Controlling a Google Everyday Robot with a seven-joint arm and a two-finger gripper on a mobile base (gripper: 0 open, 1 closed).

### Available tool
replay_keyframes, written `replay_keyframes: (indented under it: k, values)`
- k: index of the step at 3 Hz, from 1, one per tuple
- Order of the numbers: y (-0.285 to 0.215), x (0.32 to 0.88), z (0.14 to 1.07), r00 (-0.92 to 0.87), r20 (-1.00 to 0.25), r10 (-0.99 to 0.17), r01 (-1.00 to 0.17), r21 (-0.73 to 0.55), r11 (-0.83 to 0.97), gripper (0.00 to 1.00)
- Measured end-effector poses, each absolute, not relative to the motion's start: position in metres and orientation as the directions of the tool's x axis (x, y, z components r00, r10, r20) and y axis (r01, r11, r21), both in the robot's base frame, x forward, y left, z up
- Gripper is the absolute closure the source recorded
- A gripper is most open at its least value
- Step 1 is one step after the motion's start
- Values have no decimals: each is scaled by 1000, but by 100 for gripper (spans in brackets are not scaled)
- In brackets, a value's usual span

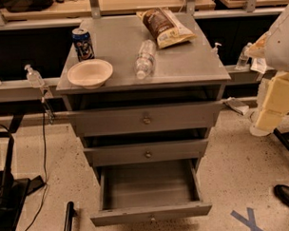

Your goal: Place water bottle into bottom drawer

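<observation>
The water bottle [145,59] is clear crinkled plastic and lies on its side on the grey cabinet top [190,63], right of the middle, cap end toward the front. The bottom drawer [150,213] is pulled out, and its deep grey box shows nothing inside. The two drawers above it are shut or nearly shut. My gripper [273,108], cream-coloured on a white arm, hangs at the right edge of the view. It is to the right of the cabinet and higher than its top, well apart from the bottle, and holds nothing that I can see.
On the cabinet top are a white bowl [89,72], a blue drink can [83,44] and a chip bag [166,26]. Pump-top sanitizer bottles [33,76] stand on side ledges. A black stand with cables [9,198] is at the left. A dark shoe [287,196] is at the right.
</observation>
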State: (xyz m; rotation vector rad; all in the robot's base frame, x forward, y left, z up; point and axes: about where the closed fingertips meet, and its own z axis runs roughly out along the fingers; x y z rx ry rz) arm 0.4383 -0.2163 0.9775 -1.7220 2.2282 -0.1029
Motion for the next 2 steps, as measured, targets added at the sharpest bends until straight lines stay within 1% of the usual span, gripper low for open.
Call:
replay_keyframes:
  k: [1,2]
  values:
    - [-216,438,977,-221,-208,-953,-930,-251,270,0]
    - [-217,454,971,-138,-169,-976,-941,-286,183,0]
